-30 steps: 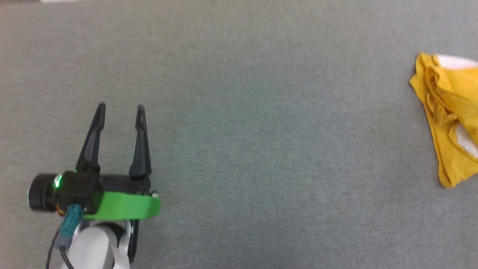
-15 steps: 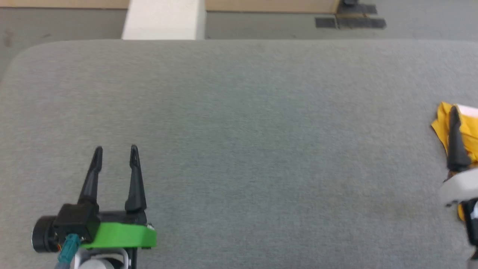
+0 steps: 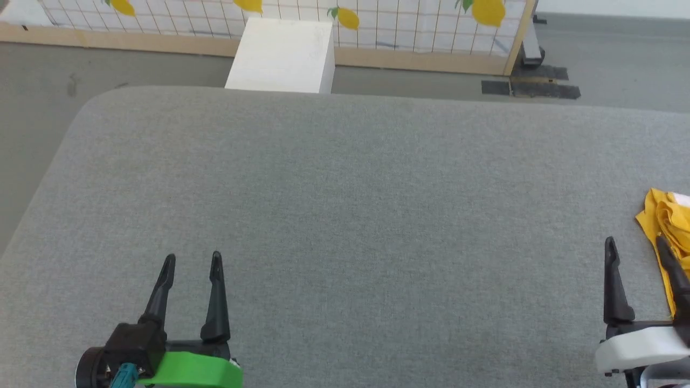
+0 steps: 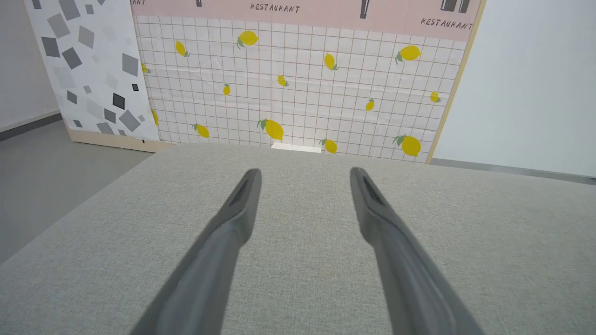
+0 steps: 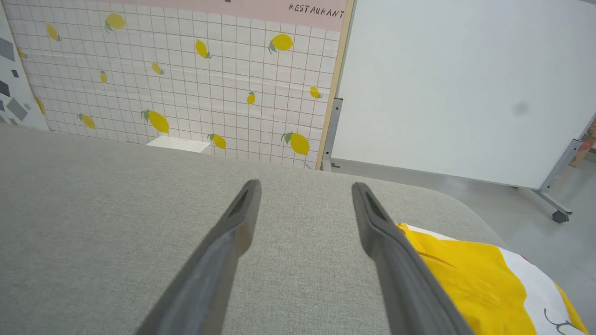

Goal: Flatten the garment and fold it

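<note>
The garment (image 3: pixel 667 221), mustard-yellow cloth with a white patch, lies bunched at the right edge of the grey table (image 3: pixel 345 205); in the right wrist view the garment (image 5: pixel 470 274) spreads to the right of my fingers. My right gripper (image 3: pixel 636 248) stands open at the lower right, its right finger overlapping the cloth's edge, nothing between the fingers. The right gripper (image 5: pixel 305 186) points across bare table. My left gripper (image 3: pixel 192 260) is open at the lower left, far from the garment; the left gripper (image 4: pixel 302 173) holds nothing.
Beyond the table's far edge stand a white box (image 3: pixel 280 56) and a lemon-patterned panel (image 3: pixel 302 16) on the grey floor. A white board on a wheeled stand (image 5: pixel 465 83) is off to the right. The table's left corner is rounded.
The head view has tilted up, bringing the table's far edge, floor and panel into sight. My right gripper has come further into view at the lower right. Both grippers stay open.
</note>
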Controlling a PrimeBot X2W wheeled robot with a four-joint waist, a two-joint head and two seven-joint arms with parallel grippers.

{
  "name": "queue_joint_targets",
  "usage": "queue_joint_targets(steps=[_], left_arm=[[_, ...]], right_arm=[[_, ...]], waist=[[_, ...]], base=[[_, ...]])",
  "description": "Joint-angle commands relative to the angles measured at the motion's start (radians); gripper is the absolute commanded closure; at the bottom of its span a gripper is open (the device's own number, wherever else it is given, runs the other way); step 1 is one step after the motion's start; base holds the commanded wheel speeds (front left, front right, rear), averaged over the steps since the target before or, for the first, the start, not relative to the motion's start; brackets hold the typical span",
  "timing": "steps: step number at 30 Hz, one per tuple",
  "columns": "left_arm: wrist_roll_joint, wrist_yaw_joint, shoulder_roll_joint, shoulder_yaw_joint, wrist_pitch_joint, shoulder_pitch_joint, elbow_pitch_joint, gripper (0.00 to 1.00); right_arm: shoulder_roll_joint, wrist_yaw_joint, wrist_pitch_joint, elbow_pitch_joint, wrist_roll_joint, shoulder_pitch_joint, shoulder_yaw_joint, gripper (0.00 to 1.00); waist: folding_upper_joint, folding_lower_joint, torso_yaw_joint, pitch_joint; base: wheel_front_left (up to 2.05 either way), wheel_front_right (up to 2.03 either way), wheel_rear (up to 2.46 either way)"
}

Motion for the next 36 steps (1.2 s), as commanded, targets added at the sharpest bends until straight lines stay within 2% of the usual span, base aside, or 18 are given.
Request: queue_joint_targets(steps=[1, 3, 6, 7, 36], left_arm=[[0.025, -0.021, -0.020, 0.019, -0.005, 0.019, 0.015, 0.00], [0.042, -0.042, -0.037, 0.032, -0.005, 0.015, 0.029, 0.00], [0.064, -0.049, -0.047, 0.045, -0.005, 0.007, 0.035, 0.00], [0.060, -0.047, -0.046, 0.042, 0.000, 0.004, 0.034, 1.00], [0.100, -0.057, -0.062, 0.060, 0.052, -0.019, 0.050, 1.00]], right_arm=[[0.001, -0.002, -0.011, 0.040, 0.031, 0.005, -0.007, 0.00], [0.001, -0.002, -0.014, 0.082, 0.054, -0.002, -0.020, 0.00], [0.001, -0.002, -0.024, 0.099, 0.060, -0.011, -0.022, 0.00], [0.001, 0.000, -0.019, 0.100, 0.051, -0.003, -0.021, 1.00], [0.001, 0.000, 0.020, 0.088, 0.055, -0.015, 0.034, 1.00]], waist=[[0.0000, 0.0001, -0.001, -0.011], [0.0000, 0.0001, 0.000, -0.006], [0.0000, 0.0001, -0.002, 0.003], [0.0000, 0.0001, -0.002, 0.002], [0.0000, 0.0001, -0.014, -0.015]], base=[[0.00, 0.00, 0.00], [0.00, 0.00, 0.00], [0.00, 0.00, 0.00], [0.00, 0.00, 0.00], [0.00, 0.00, 0.00]])
